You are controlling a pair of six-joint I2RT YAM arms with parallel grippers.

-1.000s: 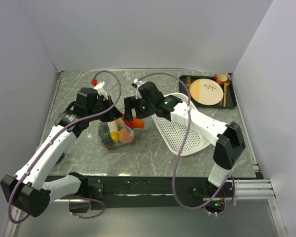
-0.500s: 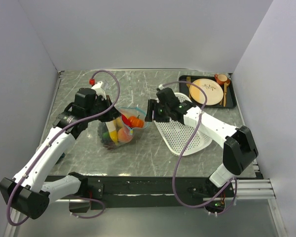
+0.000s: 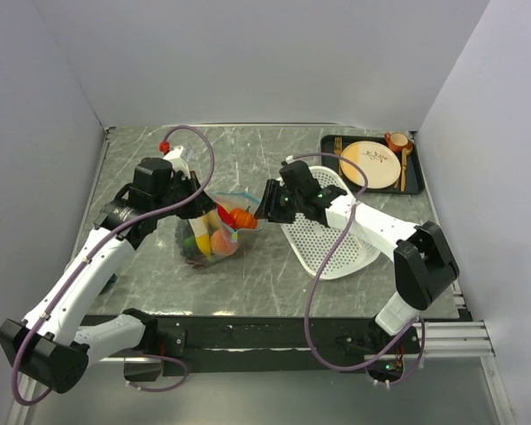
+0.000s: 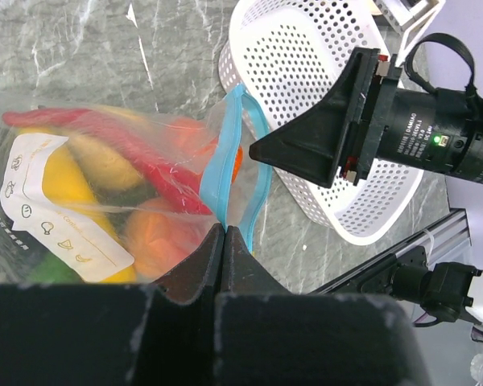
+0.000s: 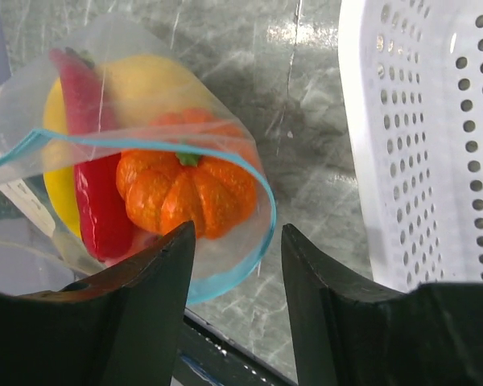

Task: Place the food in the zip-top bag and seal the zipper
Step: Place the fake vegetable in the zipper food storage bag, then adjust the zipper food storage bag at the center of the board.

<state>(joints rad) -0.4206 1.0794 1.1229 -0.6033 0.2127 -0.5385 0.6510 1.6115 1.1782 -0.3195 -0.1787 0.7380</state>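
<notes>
Grey-veined marble table (image 3: 248,283) lies under both arms. White perforated basket (image 3: 327,239) sits behind and beside the right gripper (image 3: 267,205), on the side away from the left gripper (image 3: 199,199).

Between the two grippers is the clear zip-top bag (image 4: 105,185), its mouth gaping towards the right gripper. The left gripper's fingers are pressed together on one corner of that mouth, pinching the bag where the two runs of zipper (image 4: 225,153) meet. The right gripper's fingers stand apart with the far loop of the teal strip between their tips; whether they touch it is not clear.

Food fills the bag: an orange ribbed pumpkin (image 5: 185,193) nearest the right gripper, a red chili (image 5: 97,201) beside it, a yellow piece (image 5: 145,84) behind. A white label (image 4: 56,201) on the bag wall lies close to the left gripper.
</notes>
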